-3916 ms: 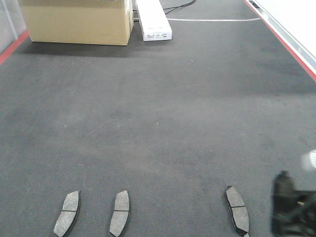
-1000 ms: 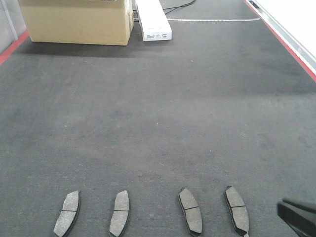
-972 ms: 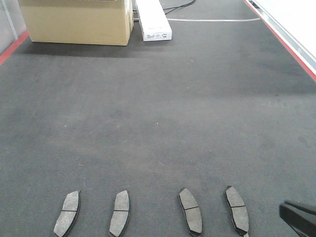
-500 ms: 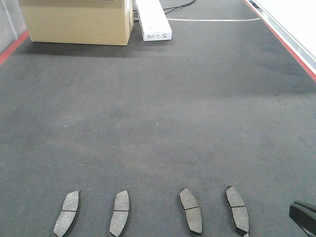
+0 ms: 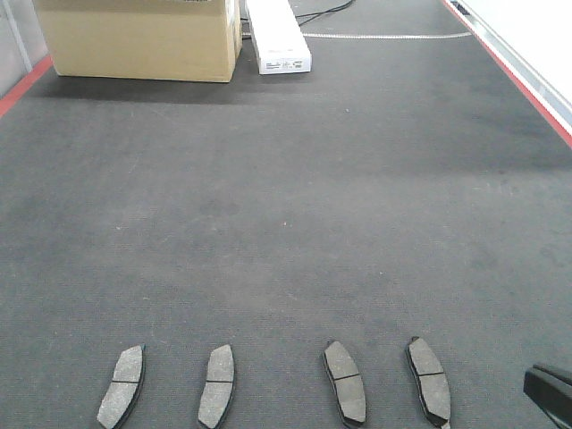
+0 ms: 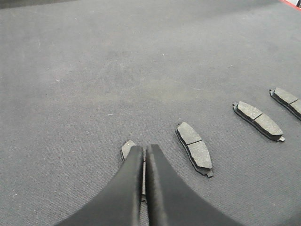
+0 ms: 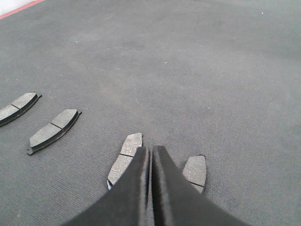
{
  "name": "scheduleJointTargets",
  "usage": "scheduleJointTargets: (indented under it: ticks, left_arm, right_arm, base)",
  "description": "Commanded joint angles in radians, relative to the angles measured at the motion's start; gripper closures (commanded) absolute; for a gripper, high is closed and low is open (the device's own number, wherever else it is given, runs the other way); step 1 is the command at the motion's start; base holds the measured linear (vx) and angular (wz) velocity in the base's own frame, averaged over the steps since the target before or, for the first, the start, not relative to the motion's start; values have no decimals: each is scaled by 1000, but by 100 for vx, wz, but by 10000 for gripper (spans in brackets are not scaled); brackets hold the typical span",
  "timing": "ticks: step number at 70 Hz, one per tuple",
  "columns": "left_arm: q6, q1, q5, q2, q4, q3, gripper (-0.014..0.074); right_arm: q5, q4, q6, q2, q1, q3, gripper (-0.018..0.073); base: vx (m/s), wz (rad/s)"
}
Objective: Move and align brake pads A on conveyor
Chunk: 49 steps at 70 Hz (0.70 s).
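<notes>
My left hand [image 6: 145,155] hangs high over the conveyor [image 5: 295,206], fingers pressed together w/ nothing between them, tips above the leftmost of the brake pads A [image 6: 127,149], which peeks out at 11 o'clock of the tips. Next pad [image 6: 194,147] lies just off at 2 o'clock, two more further out toward 3. My right hand [image 7: 151,155] is the same: fingers [image 7: 162,162] together, gripping nothing, poised over the gap between two pads, one [image 7: 124,157] at 9 o'clock, one [image 7: 195,170] at 3. In front view only a dark bit of the right hand [image 5: 552,395] shows at 4 o'clock. All four pads sit in a row along the near edge of the belt, each apart from its neighbour, left two curving one way, right two the other. Beyond: charcoal felt, red edge strip [image 5: 509,67] at 2 o'clock, cardboard box [image 5: 138,37] at 11, white carton [image 5: 278,36] beside it at 12.
</notes>
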Motion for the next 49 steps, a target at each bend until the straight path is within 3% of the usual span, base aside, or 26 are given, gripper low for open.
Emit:
scheduleJointTargets:
  ticks: [1, 49]
  left_arm:
    - [-9, -5, -65, 8, 0, -26, 603]
    - [1, -5, -66, 8, -1, -26, 603]
  right_arm:
    - [-80, -8, -2, 8, -6, -28, 567]
    - [-78, -8, -2, 8, -6, -28, 566]
  base:
    - [0, 0]
    - [0, 0]
